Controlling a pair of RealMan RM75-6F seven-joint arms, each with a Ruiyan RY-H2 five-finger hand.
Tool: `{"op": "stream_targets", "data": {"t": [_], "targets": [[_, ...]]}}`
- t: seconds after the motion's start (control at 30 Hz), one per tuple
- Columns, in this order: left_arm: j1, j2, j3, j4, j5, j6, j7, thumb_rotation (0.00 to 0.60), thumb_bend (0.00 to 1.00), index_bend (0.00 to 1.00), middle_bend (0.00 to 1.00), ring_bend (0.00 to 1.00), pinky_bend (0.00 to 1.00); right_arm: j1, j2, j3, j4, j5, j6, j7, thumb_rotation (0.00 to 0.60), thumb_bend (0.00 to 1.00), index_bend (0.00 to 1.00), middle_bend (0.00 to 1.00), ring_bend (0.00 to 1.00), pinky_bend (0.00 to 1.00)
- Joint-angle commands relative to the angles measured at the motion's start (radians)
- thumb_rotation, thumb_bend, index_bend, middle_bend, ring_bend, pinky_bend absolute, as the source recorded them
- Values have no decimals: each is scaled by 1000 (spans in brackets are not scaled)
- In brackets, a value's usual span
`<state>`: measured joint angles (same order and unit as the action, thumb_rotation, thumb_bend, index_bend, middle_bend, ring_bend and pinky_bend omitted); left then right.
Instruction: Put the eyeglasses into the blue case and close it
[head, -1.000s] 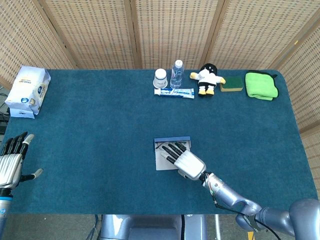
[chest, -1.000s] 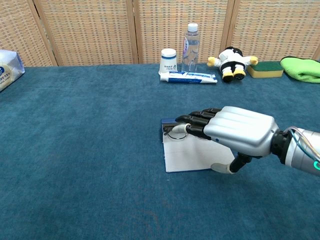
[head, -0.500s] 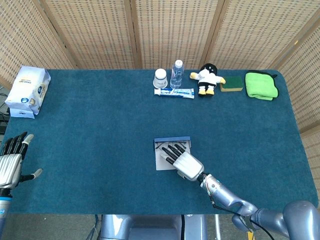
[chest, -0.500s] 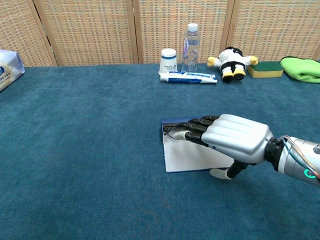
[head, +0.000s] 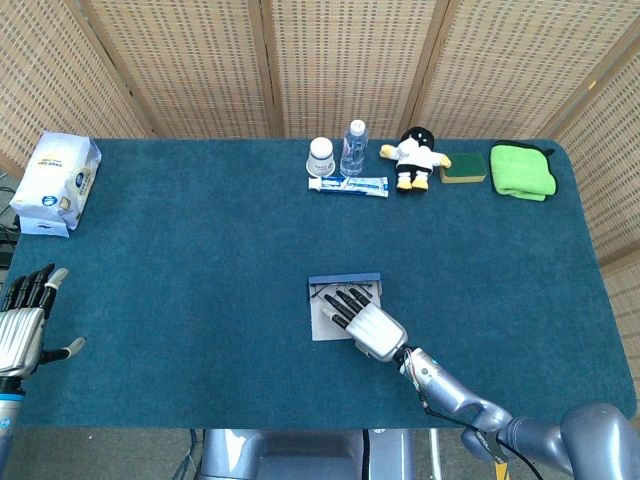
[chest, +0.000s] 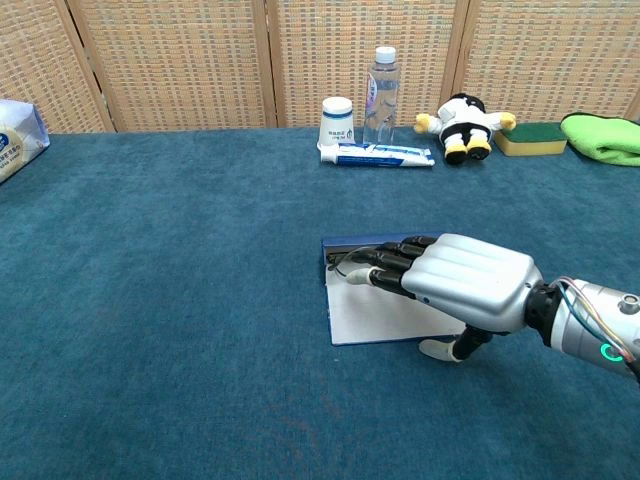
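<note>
Now the right hand (chest: 465, 283) has lowered a touch, fingers flat and spread, gripping nothing, over the eyeglasses (chest: 350, 265) lying beneath its fingertips in the open blue case (chest: 375, 318); closing comes next.

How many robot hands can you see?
2. The right hand lies flat over the open blue case in the middle of the table, its fingers over the eyeglasses. The left hand hovers, fingers spread, at the table's near left edge.
</note>
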<state>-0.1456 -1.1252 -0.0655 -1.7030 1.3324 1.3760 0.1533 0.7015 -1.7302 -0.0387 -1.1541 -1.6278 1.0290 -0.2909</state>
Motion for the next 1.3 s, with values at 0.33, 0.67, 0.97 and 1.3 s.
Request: {"op": "stream_targets", "data": {"t": [0.33, 0.67, 0.97, 1.3], "targets": [[-1, 1, -1, 2, -4, -3, -1, 600, 0, 0, 0, 0, 0, 0, -16, 6, 20, 0, -9, -10, 600, 394, 0, 0, 0, 114], [0, 0, -1, 2, -4, -2, 0, 600, 0, 0, 0, 0, 0, 11, -72, 38, 108, 9, 1, 10, 600, 558, 0, 0, 0, 114], [-2, 0, -2, 4, -8, -6, 0, 600, 0, 0, 0, 0, 0, 16, -75, 59, 118, 13, 19, 41, 600, 575, 0, 0, 0, 114], [-1, 0, -2, 1, -4, -3, -1, 600, 0, 0, 0, 0, 0, 35, -82, 93, 133, 46, -8, 38, 600, 571, 0, 0, 0, 114]]}}
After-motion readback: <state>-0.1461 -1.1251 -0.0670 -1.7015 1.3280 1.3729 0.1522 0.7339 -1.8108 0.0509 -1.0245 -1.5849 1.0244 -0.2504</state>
